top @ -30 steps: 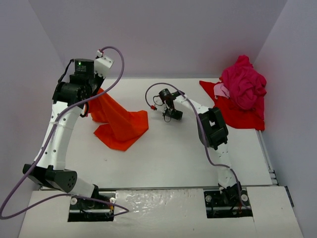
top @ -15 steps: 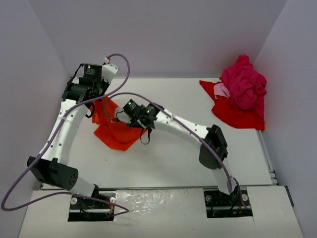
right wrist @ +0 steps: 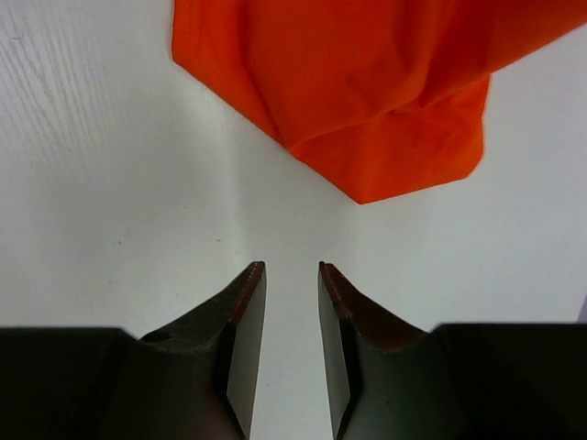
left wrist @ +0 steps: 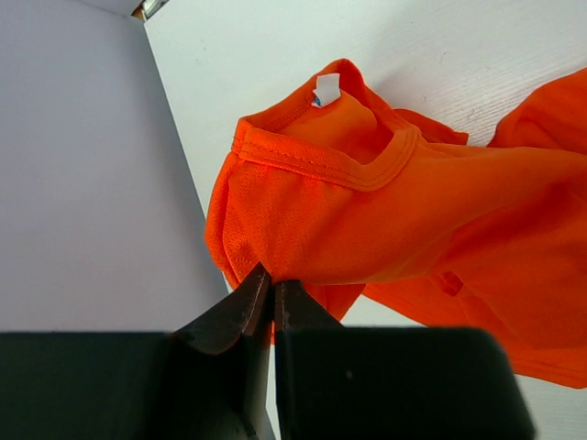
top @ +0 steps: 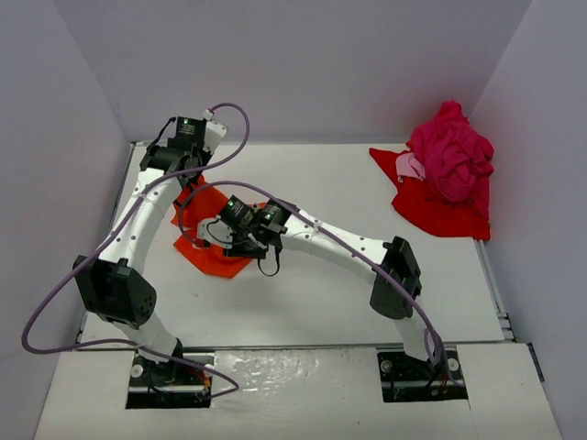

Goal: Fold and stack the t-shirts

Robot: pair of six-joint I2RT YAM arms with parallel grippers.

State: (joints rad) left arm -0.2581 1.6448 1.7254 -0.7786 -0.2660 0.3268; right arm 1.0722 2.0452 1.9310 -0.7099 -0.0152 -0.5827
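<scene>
Since a second ago, the right arm has been swung from the middle of the table across to the left, and the orange t-shirt [left wrist: 413, 211] has been lowered from a hanging drape to a slack heap at the far left of the table [top: 312, 302]. The left gripper [left wrist: 272, 284] is seen closed on a fold of this shirt just beside the ribbed collar [left wrist: 330, 160], where a white label [left wrist: 326, 90] shows. The right gripper [right wrist: 292, 275] is held just above bare table with its jaws parted a little and nothing between them; a loose corner of the cloth [right wrist: 385, 156] lies just ahead of it. A magenta-pink shirt [top: 449, 156] is piled on a spread red shirt [top: 431, 213] at the far right, well apart. The orange fabric is judged light, limp and prone to bunching, so it would best be taken at a seamed edge or corner, opposite the held collar side, and drawn taut before being folded.
</scene>
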